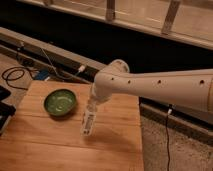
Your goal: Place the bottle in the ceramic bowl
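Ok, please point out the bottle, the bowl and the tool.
bottle [87, 124]: camera view, its label.
ceramic bowl [60, 102]: camera view, bare pale centre.
tool [92, 104]: camera view, gripping the bottle's top, beside the bowl.

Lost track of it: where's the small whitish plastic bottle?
In the camera view, the whitish bottle hangs in the gripper above the wooden table, just right of the green ceramic bowl.

Dim warm light | dark backdrop | pincer [90, 109] gripping bottle [87, 124] above board [50, 145]
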